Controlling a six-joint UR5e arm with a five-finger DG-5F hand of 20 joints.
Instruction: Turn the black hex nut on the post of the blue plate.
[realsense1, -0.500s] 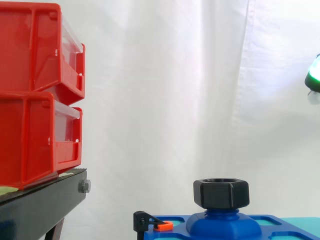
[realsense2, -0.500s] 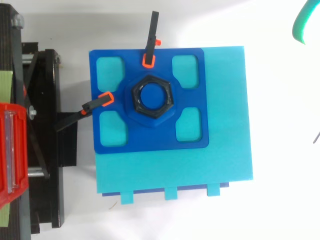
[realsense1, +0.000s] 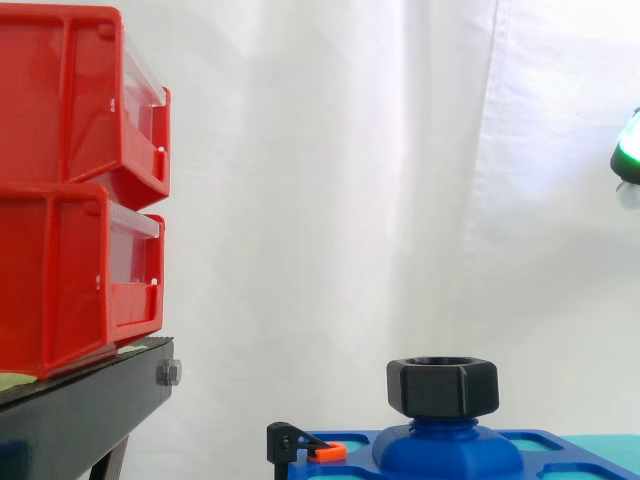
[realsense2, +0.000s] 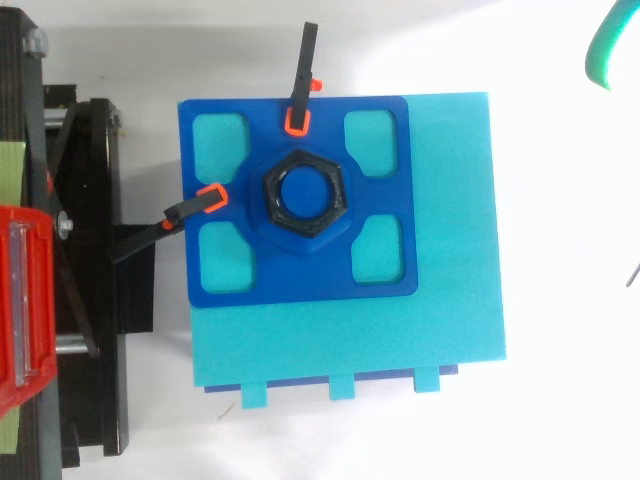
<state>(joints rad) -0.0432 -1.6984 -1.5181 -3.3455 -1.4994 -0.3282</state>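
Observation:
The black hex nut (realsense2: 304, 191) sits on the blue post (realsense1: 446, 432) in the middle of the blue plate (realsense2: 300, 275); in the side view the nut (realsense1: 443, 385) stands level above the plate. A green-glowing edge of my hand (realsense1: 628, 150) shows at the right border, high above and far right of the nut. From above, my hand (realsense2: 604, 48) lies at the top right corner, well off the plate. Nothing touches the nut.
The plate rests on a cyan base (realsense2: 420, 340). Two black clamps with orange tips (realsense2: 298, 95) (realsense2: 182, 212) grip the plate's far and left edges. Stacked red bins (realsense1: 70, 190) stand on a black stand (realsense1: 85, 405) to the left.

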